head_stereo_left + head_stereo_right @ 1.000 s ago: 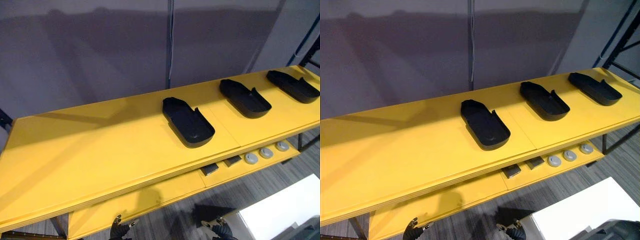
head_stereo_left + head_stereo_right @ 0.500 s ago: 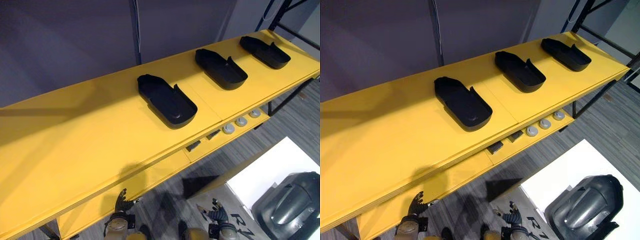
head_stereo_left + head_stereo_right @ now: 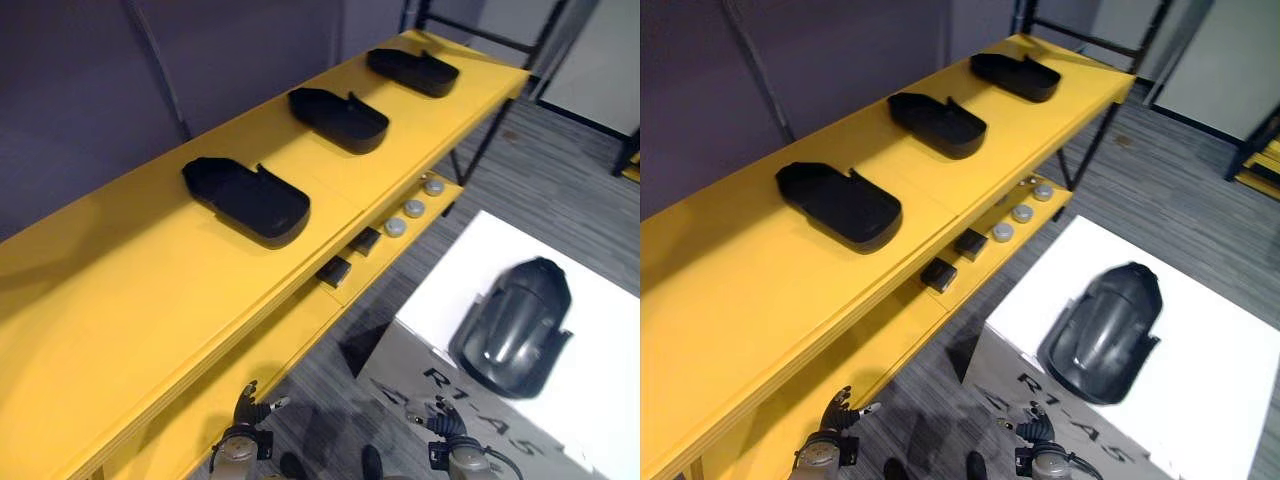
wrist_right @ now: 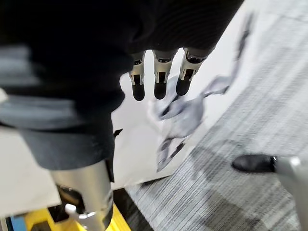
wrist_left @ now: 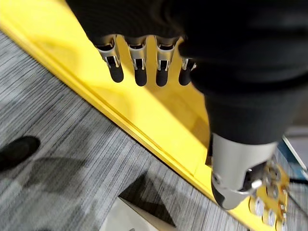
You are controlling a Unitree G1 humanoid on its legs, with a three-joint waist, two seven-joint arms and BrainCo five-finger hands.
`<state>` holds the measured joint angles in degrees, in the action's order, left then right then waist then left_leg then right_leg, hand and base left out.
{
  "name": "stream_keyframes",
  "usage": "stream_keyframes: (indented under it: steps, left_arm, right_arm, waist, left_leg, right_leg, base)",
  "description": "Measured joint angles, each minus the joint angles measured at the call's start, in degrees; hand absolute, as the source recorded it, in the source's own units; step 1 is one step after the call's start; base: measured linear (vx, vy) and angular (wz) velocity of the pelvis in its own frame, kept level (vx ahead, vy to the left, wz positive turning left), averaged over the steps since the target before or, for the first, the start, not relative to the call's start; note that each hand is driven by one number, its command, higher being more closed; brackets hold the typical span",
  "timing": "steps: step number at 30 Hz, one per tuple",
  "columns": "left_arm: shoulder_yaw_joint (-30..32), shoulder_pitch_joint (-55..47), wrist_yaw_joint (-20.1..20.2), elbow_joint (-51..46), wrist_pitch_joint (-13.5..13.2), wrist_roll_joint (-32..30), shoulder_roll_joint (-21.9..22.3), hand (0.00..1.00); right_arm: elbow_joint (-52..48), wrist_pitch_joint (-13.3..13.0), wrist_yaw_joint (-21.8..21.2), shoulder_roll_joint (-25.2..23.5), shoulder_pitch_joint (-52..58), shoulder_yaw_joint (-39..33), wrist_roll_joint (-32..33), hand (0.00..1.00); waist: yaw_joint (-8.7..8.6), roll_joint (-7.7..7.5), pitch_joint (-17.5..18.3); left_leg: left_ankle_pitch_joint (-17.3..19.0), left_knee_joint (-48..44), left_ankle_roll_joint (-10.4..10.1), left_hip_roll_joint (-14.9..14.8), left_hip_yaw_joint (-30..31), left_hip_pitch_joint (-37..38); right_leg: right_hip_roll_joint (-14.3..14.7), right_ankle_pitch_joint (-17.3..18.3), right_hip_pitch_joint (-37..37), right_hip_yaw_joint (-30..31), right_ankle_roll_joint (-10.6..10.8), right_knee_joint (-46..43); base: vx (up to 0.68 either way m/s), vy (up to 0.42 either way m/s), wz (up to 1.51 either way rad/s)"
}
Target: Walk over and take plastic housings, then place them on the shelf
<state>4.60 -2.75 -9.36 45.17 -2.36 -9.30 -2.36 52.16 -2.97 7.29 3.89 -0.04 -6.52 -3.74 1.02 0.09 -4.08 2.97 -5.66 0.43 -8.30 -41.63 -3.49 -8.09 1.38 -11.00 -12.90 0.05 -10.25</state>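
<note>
Awaiting pick-up: one dark grey moulded plastic housing point(image 3: 515, 325), lying flat on the white box worktop point(image 3: 600, 385), near its shelf-side edge. Already in place: three black tray-shaped plastic housings point(image 3: 250, 200) in a row on the long yellow shelf point(image 3: 120, 290), well apart from one another. Lower board holds several grey round discs point(image 3: 414, 208) and two dark blocks point(image 3: 333, 271). Left hand point(image 5: 139, 67) and right hand point(image 4: 160, 79) hang low over the grey carpeted floor point(image 3: 1160, 160), fingers straight and loosely spread, holding nothing. Step judged: the approach to the worktop, no grasp begun. Next move calls for stepping up to the worktop and raising both hands over its edge. Open room: the bare shelf end nearest the robot; the floor strip between shelf and worktop corner looks tight.
</note>
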Motion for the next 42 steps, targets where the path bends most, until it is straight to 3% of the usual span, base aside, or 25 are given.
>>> stream_keyframes:
  steps: [1, 3, 4, 6, 8, 10, 12, 13, 14, 16, 17, 18, 20, 23, 29, 35, 39, 42]
  left_arm:
    - [0.01, -1.06, 0.01, 0.05, 0.40, 0.02, -0.17, 0.00]
    - [-0.05, -1.92, 0.01, 0.71, 0.44, 0.02, -0.09, 0.00]
    - [-0.50, -1.44, 0.14, 1.89, 0.61, 0.09, 0.46, 0.00]
    - [-0.71, -1.64, 0.33, 2.29, 0.56, 0.07, 1.29, 0.00]
    - [-0.62, -1.41, 0.66, 3.65, 0.58, 0.07, 1.24, 0.00]
    - [-0.63, -0.96, 0.76, 4.61, 0.59, 0.07, 1.34, 0.00]
    - [-0.44, -0.84, 0.76, 5.60, 0.73, 0.12, 1.02, 0.00]
    - [-0.45, -0.90, 0.75, 5.62, 0.79, 0.15, 1.01, 0.00]
    - [-0.39, -0.74, 0.50, 5.35, 0.63, 0.58, 1.08, 0.00]
    - [-0.40, -1.21, -0.04, 5.45, 0.56, 1.40, 1.13, 0.00]
    - [-0.40, -1.43, -0.19, 5.48, 0.44, 1.41, 1.16, 0.00]
    - [-0.40, -1.44, -0.21, 5.60, 0.31, 1.69, 1.15, 0.00]
    - [-0.22, -1.37, -0.16, 6.24, 0.30, 2.46, 0.87, 0.00]
    - [0.69, -1.30, -0.14, 7.31, 0.34, 2.44, 0.27, 0.00]
    - [3.30, -1.53, -0.18, 7.15, 0.41, 2.43, -2.40, 0.00]
    - [4.16, -3.45, 0.69, 4.20, 0.20, 2.35, -3.03, 0.00]
    - [3.29, -5.77, 1.05, 4.24, 0.19, 2.35, -2.61, 0.00]
    - [2.76, -6.64, 1.32, 4.49, 0.07, 2.36, -2.08, 0.00]
  right_arm:
    - [0.07, 0.00, -0.03, -0.24, -0.24, 0.00, -0.01, 0.00]
    - [0.11, -0.01, -0.02, -0.13, 0.47, -0.02, -0.03, 0.00]
    - [0.24, 0.00, 0.09, 0.31, 0.91, -0.09, -0.06, 0.00]
    - [0.33, 0.08, 0.14, 0.75, 2.69, -0.10, -0.05, 0.00]
    - [0.23, 0.06, 0.20, 0.74, 4.57, -0.19, -0.02, 0.00]
    - [-0.21, -0.04, 0.66, 0.89, 5.17, -0.44, 0.98, 0.00]
    - [0.33, -0.03, 0.75, 0.68, 5.28, -1.38, 1.18, 0.00]
    - [0.34, -0.03, 0.77, 0.64, 5.26, -1.43, 1.18, 0.00]
    - [1.81, 0.00, 0.80, 1.42, 4.46, -1.44, 1.20, 0.00]
    - [3.18, -0.01, 0.79, 1.93, 4.23, -1.51, 1.23, 0.00]
    - [3.25, -0.03, 0.73, 1.98, 4.29, -2.02, 1.44, 0.00]
    - [3.30, -0.02, 0.73, 2.10, 4.42, -2.88, 1.45, 0.00]
    - [3.49, 0.01, 0.74, 2.27, 5.14, -4.63, 1.46, 0.00]
    - [3.38, 0.00, 0.69, 1.76, 5.75, -5.43, 1.76, 0.00]
    - [-4.70, 0.05, 0.80, 2.35, 7.18, -11.19, 2.72, 0.00]
    - [-37.87, 0.13, 2.23, 9.21, 12.37, -18.36, 0.18, 0.00]
    - [-52.73, -0.16, 2.18, 11.79, 12.74, -17.78, -4.21, 0.00]
    - [-59.74, -0.81, 1.61, 12.10, 11.92, -13.51, -4.60, 0.00]
  waist:
    - [0.05, 0.06, 0.16]
    - [-0.08, -0.73, 0.45]
    - [-0.90, -0.03, -0.15]
    - [-0.58, 0.44, -0.29]
    - [-0.99, 0.66, -0.60]
    - [-2.28, 1.21, -2.72]
    - [-1.85, 0.74, -3.69]
    - [-1.65, 0.25, -3.82]
    - [-0.75, -0.34, -4.84]
    - [-0.14, 0.49, -4.63]
    - [-0.25, 0.83, -4.67]
    - [-0.34, 1.28, -4.67]
    - [-0.27, 2.18, -3.89]
    - [-0.73, 1.09, -3.41]
    - [-1.54, 1.43, -2.98]
    - [-3.00, 0.80, -1.16]
    - [-3.54, -0.28, -0.41]
    - [-3.49, -0.54, 0.09]
  left_leg:
    - [0.08, -0.16, -0.66, -1.06, -3.25, 1.46]
    - [0.57, -0.72, -2.39, -1.44, -7.33, 3.82]
    - [1.52, -0.79, -3.99, -1.65, -6.65, 4.34]
    - [2.19, -0.60, -4.96, -2.68, -4.78, 4.86]
    - [2.55, -5.17, -5.15, -6.27, -3.76, 4.55]
    - [5.01, -13.92, -6.78, -11.74, -1.83, 4.23]
    - [4.65, -20.87, -5.76, -13.98, 5.15, 2.07]
    - [5.03, -22.29, -5.76, -13.77, 8.68, 0.84]
    - [9.01, -20.54, -8.89, -5.18, 28.58, -0.58]
    - [10.08, -17.65, -9.81, 0.70, 40.20, -0.47]
    - [10.08, -16.61, -9.55, 1.54, 41.80, -0.33]
    - [9.53, -15.10, -8.55, 1.69, 41.83, -0.21]
    - [7.77, -10.35, -4.55, 1.01, 40.01, 0.74]
    - [7.21, -6.13, -3.52, 2.50, 37.61, 2.37]
    - [5.69, -2.01, -3.78, 4.24, 35.85, 5.36]
    - [4.07, -1.51, -3.49, 5.91, 35.52, 6.88]
    - [3.56, -1.44, -3.08, 6.08, 35.51, 8.22]
    - [3.51, -1.37, -3.01, 6.09, 35.54, 8.77]
  right_leg:
    - [-2.11, 0.84, -0.88, -6.75, -0.22, -4.93]
    - [-3.68, 2.42, -0.44, -12.17, -0.33, -6.24]
    - [-1.30, 1.95, 0.36, -10.46, -0.36, -4.05]
    - [1.67, 0.82, 1.74, -7.77, -0.92, -0.51]
    - [4.11, 1.41, 2.36, -7.90, -1.83, -0.80]
    - [7.07, 2.54, 2.86, -6.41, -3.43, -2.56]
    - [8.95, 2.73, 3.19, -3.38, -3.96, -2.90]
    - [9.00, 2.72, 3.24, -2.63, -4.06, -2.96]
    - [8.81, 2.34, 3.22, 2.88, -4.10, -3.09]
    - [9.27, 2.16, 3.54, 6.39, -3.84, -2.85]
    - [9.58, 2.10, 3.81, 7.25, -3.71, -2.73]
    - [10.21, 2.08, 4.26, 8.22, -3.49, -2.46]
    - [11.69, 2.89, 4.22, 10.43, -2.76, -2.70]
    - [10.07, 3.14, 3.75, 11.46, -1.71, -3.01]
    - [8.73, 3.87, 4.41, 12.40, -0.56, -2.60]
    - [7.02, 3.64, 8.00, 12.29, 0.01, 1.76]
    - [6.84, 3.15, 10.38, 12.37, 0.70, 4.07]
    - [6.84, 2.95, 11.20, 12.44, 0.86, 4.86]
  base:
    - [-0.14, -0.087, -1.15]
    - [-0.10, -0.187, -1.28]
    - [-0.05, -0.203, -1.07]
    - [-0.05, -0.164, -1.01]
    - [0.00, -0.199, -0.78]
    - [0.05, -0.237, -0.54]
    - [0.04, -0.184, -0.65]
    - [0.07, -0.131, -1.09]
    - [0.06, -0.093, -1.22]
    - [0.09, 0.059, -1.26]
    - [0.13, 0.121, -0.90]
    - [0.08, 0.120, -0.67]
    - [0.06, 0.161, -0.60]
    - [0.13, 0.139, -0.27]
    - [0.20, 0.100, -0.10]
    - [0.10, 0.062, 0.00]
    - [0.03, 0.015, -0.02]
    - [0.00, 0.005, -0.01]
